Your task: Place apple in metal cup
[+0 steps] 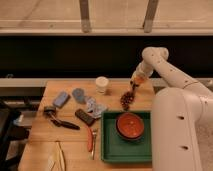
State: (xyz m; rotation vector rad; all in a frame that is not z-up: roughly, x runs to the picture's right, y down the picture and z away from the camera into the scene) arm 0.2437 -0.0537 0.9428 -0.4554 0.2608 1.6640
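Observation:
My gripper (137,82) hangs over the back right part of the wooden table (45,140), above a dark reddish bunch (127,100). It is almost shut and holds no apple. The metal cup (49,110), small and dark, stands near the table's left edge, far to the left of the gripper. The white cup (102,84) stands at the back middle, between them.
A green tray (111,149) with a red bowl (130,125) fills the front right. A carrot (90,139), a long black tool (65,124), a dark flat block (84,117), a crumpled pale wrapper (94,107) and two grey-blue objects (78,94) (61,99) lie mid-table. My white arm (175,125) covers the right side.

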